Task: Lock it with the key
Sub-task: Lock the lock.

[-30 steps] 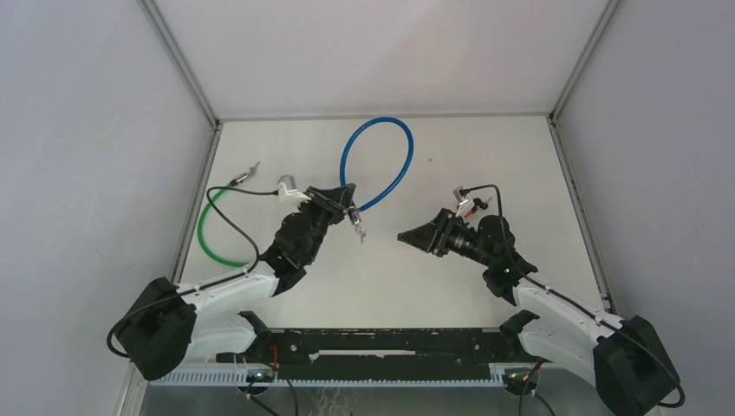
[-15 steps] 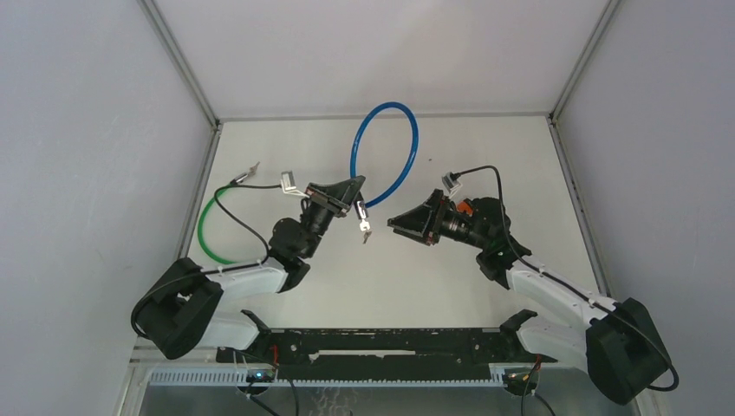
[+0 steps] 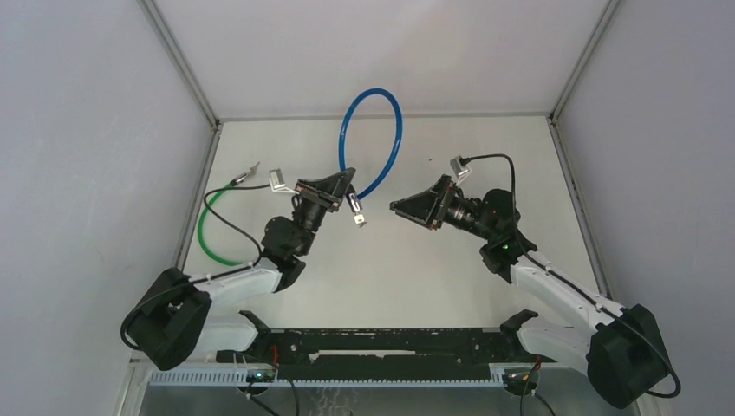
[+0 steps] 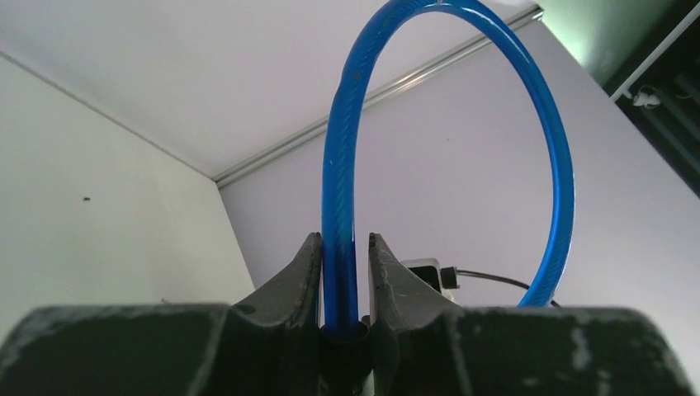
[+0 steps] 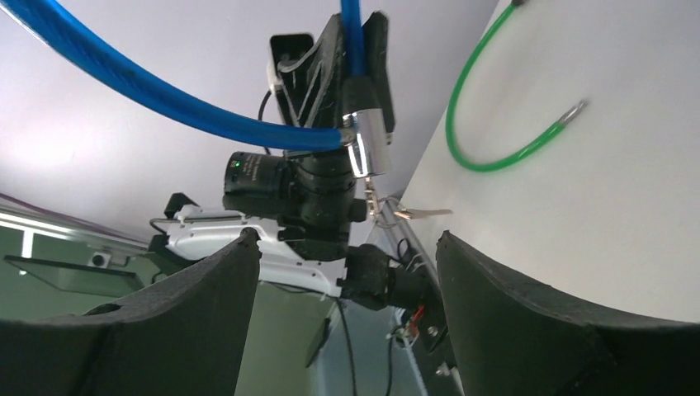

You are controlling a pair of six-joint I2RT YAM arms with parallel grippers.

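Note:
A blue cable lock loop (image 3: 397, 139) is held up off the white table by my left gripper (image 3: 349, 180), which is shut on the cable just above its black end (image 4: 340, 165). The silver lock barrel (image 3: 354, 204) hangs beside the left fingers, and a small key (image 3: 360, 219) dangles under it. In the right wrist view the barrel (image 5: 367, 144) and the key (image 5: 421, 213) sit ahead of my jaws. My right gripper (image 3: 395, 208) is open and empty. It points left at the barrel, a short gap away.
A green cable lock (image 3: 204, 234) lies on the table at the left, its metal end (image 3: 251, 169) near the left wall. It also shows in the right wrist view (image 5: 470, 124). Grey walls enclose the table (image 3: 485, 156) on three sides.
My left gripper has lifted and tilted the blue loop upright, toward the back. My right gripper has risen and opened wider.

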